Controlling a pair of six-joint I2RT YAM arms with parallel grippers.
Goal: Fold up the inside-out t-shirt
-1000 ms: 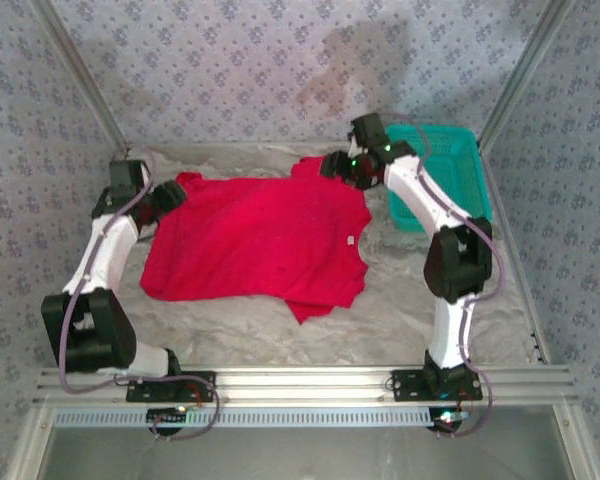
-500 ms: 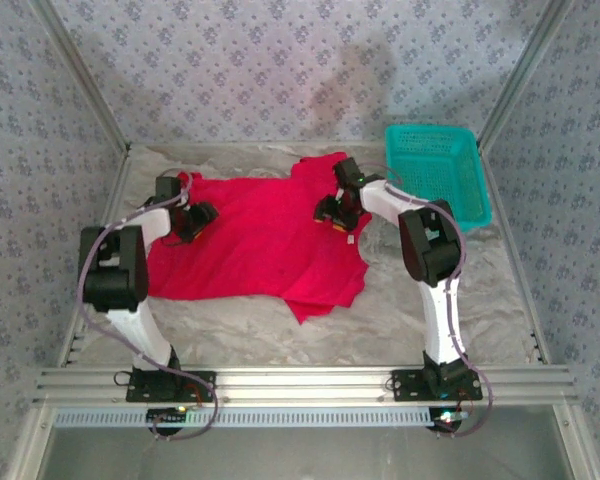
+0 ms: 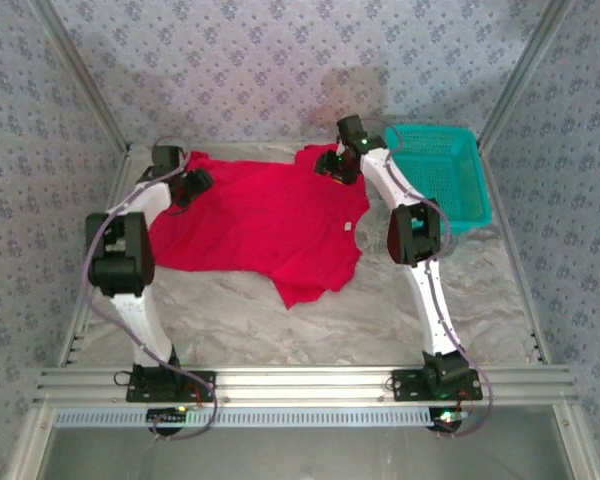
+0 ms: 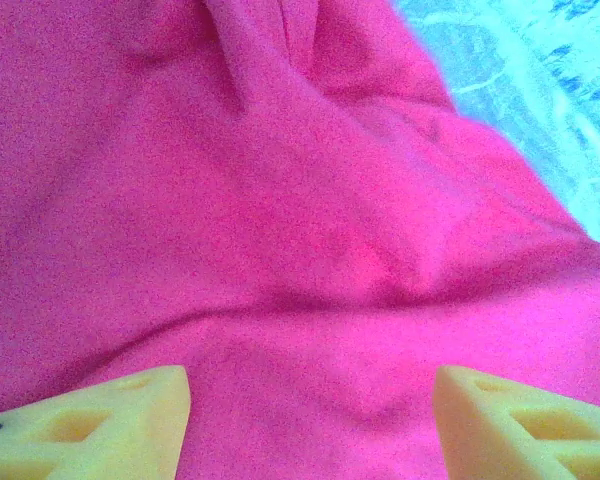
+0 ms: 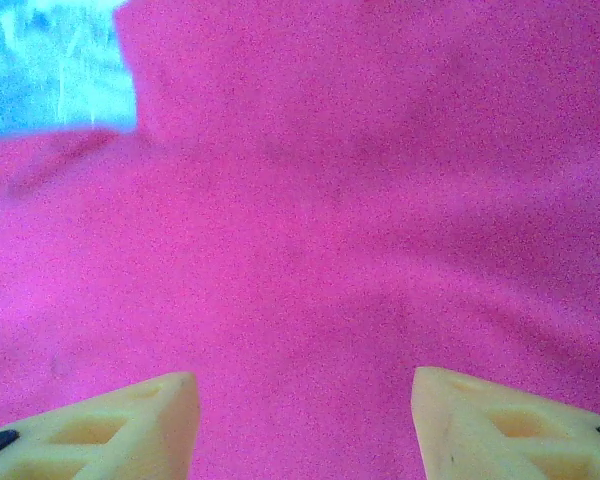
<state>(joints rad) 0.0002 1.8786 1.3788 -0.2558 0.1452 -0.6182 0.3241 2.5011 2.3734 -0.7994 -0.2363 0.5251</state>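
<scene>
The tabletop point(image 3: 380, 320) is covered in pale, crinkled sheeting, and the t-shirt point(image 3: 260, 225) lies spread across its far half, reaching from the left arm almost to the teal basket point(image 3: 440, 175) at the far right. The shirt lies sideways, with a loose flap of cloth trailing toward the near side.

The left claw point(image 3: 195, 185) is over the far-left corner of the shirt. The wrist view has its yellow fingers point(image 4: 130, 410) standing well apart, with rumpled red cloth beneath and nothing pinched between them. The right claw point(image 3: 338, 165) sits on the far-right corner, just beside the basket. It is also spread wide point(image 5: 305, 385) over smooth cloth and has hold of nothing. The small white neck tag point(image 3: 348, 228) shows at the shirt's right edge.

The claws have just shifted the shirt toward the far side and let go; the next step looks like taking its near edge. To do it well:

- Each claw should drop straight down until its fingers bracket a ridge of cloth.
- It should close only once fabric sits between the pads, and catch every layer at that edge.
- Both arms should lift together at an even height so that the crease runs straight.
- The right claw should stay clear of the basket rim.
</scene>
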